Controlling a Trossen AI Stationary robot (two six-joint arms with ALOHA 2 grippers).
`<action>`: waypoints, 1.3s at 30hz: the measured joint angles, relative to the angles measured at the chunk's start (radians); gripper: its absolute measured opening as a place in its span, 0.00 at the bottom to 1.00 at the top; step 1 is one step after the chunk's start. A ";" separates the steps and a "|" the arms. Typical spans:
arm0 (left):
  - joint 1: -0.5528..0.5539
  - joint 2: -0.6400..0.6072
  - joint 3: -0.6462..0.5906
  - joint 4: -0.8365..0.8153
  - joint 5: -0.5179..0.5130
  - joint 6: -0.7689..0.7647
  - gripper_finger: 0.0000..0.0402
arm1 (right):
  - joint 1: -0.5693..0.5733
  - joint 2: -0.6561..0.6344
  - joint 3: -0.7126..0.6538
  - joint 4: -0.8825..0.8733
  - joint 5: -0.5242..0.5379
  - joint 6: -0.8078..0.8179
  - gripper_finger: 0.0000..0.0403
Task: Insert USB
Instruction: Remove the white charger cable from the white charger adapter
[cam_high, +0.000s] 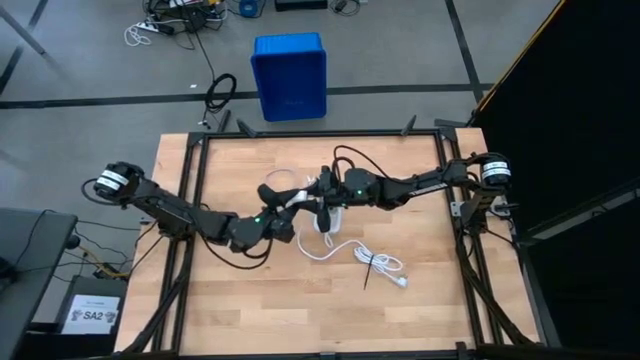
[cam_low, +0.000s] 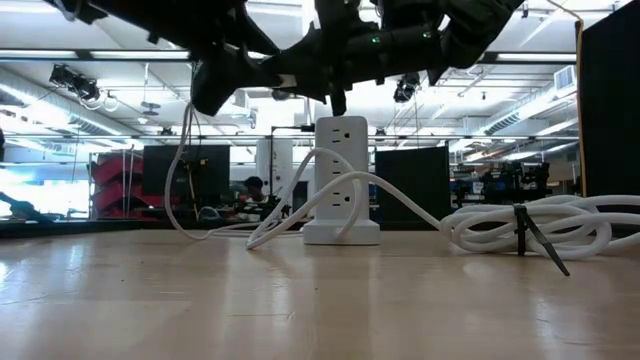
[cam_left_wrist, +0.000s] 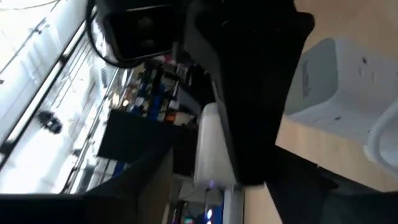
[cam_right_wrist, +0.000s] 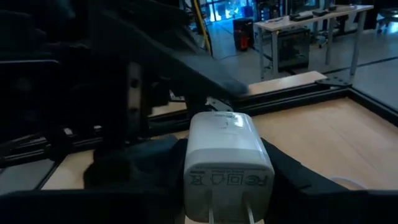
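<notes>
both arms reach in over the middle of the wooden table (cam_high: 250, 300) and meet near its centre, above a white power tower (cam_low: 341, 180) that stands upright on the tabletop. the right gripper (cam_right_wrist: 227, 180) is closed on a small white charger block (cam_right_wrist: 227, 163), one dark finger on each side of it, with the block's metal prongs pointing toward the wrist camera and its printed label face showing. seen from table height, this block is up among the dark gripper parts just above the top of the tower. the left gripper (cam_high: 283, 228) sits just beside the right one, on the left-arm side of the tower; its wrist view is mostly filled by dark finger parts with a white piece between them, and i cannot tell whether it is open or closed on anything. the usb (cam_low: 185, 195), a thin whitish cable, hangs down from the grippers in the low view, curves to the tabletop beside the tower and trails along the wood toward the tower's base. a thicker white cord (cam_low: 540, 225) comes out of the tower's front and lies coiled on the table on the right-arm side, bundled with a black tie (cam_low: 530, 238). beyond the far edge of the table, a blue bin (cam_high: 289, 75) stands on the grey floor.
</notes>
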 joint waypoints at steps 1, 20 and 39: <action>-0.013 -0.003 0.000 -0.008 -0.022 -0.001 0.57 | -0.002 0.000 0.000 -0.002 0.001 0.001 0.27; -0.061 -0.042 0.000 -0.141 -0.089 -0.123 0.52 | -0.002 0.000 -0.002 -0.012 -0.020 0.006 0.27; 0.005 -0.042 0.001 -0.231 0.002 -0.234 0.30 | -0.002 0.000 -0.003 -0.013 -0.041 0.006 0.27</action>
